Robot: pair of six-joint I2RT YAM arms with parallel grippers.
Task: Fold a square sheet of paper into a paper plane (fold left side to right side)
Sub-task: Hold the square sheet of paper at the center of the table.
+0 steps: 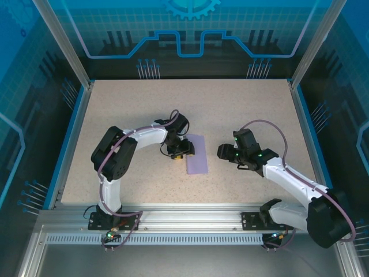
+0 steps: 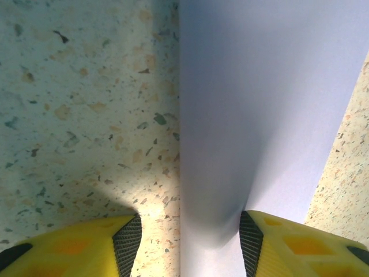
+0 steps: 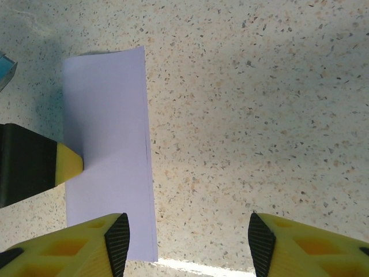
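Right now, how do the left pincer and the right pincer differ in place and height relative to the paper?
The left pincer straddles the left edge of the sheet of paper; the right pincer stands off its right side, over the table. The left pincer seems lower, close to the surface; the right pincer hangs higher. Both are open, holding nothing.

From above, the left gripper [image 1: 180, 155] hides the nine-o'clock edge of the paper [image 1: 198, 157]; in the left wrist view it runs off at twelve and six o'clock.
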